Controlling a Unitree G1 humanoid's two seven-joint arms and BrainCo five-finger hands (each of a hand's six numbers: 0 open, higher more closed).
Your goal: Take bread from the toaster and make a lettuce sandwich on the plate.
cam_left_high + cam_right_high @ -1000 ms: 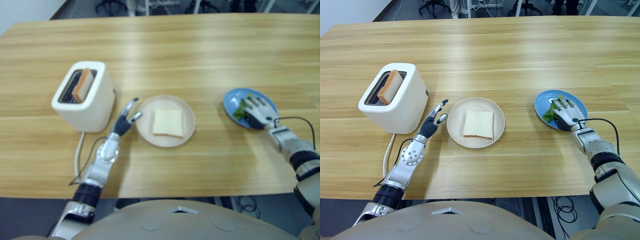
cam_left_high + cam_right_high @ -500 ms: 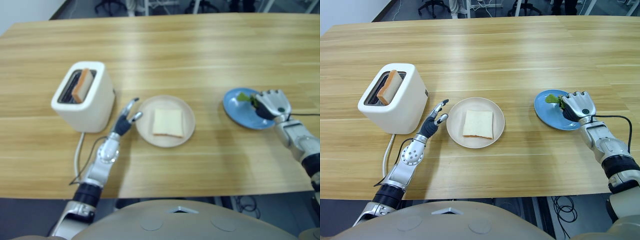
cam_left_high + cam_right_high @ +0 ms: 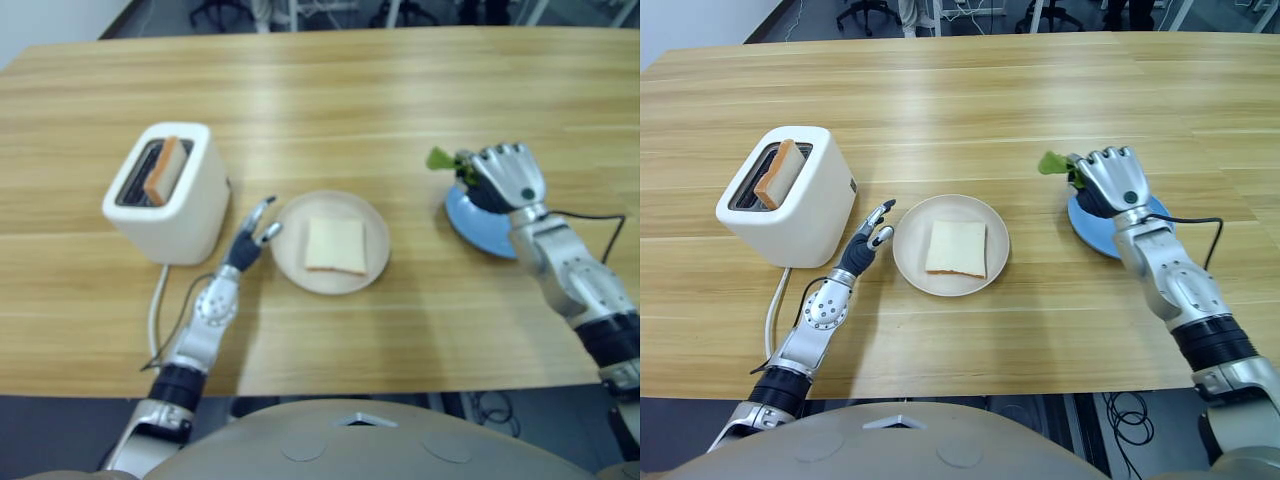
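The right hand (image 3: 1110,180) is closed around the lettuce (image 3: 1055,162), a green leaf sticking out of its grip towards nine o'clock. A second ago this hand lay flat on the greens in the blue plate (image 3: 1092,236). It has since curled, lifted and swung towards nine o'clock, so it now hangs over that dish's far-left rim. The pick-up looks done, and the carry to the sandwich is under way.

The plate (image 3: 910,265) sits well apart at nine o'clock of the hand, with one slice of bread (image 3: 957,247) flat on it, ready to take the leaf. The toaster (image 3: 805,215) stands at ten o'clock of the plate, a second slice (image 3: 778,173) upright in its slot, yet to be taken. The left hand (image 3: 868,240) hovers unmoved above the table (image 3: 990,100) between toaster and plate, fingers loosely spread, holding nothing.
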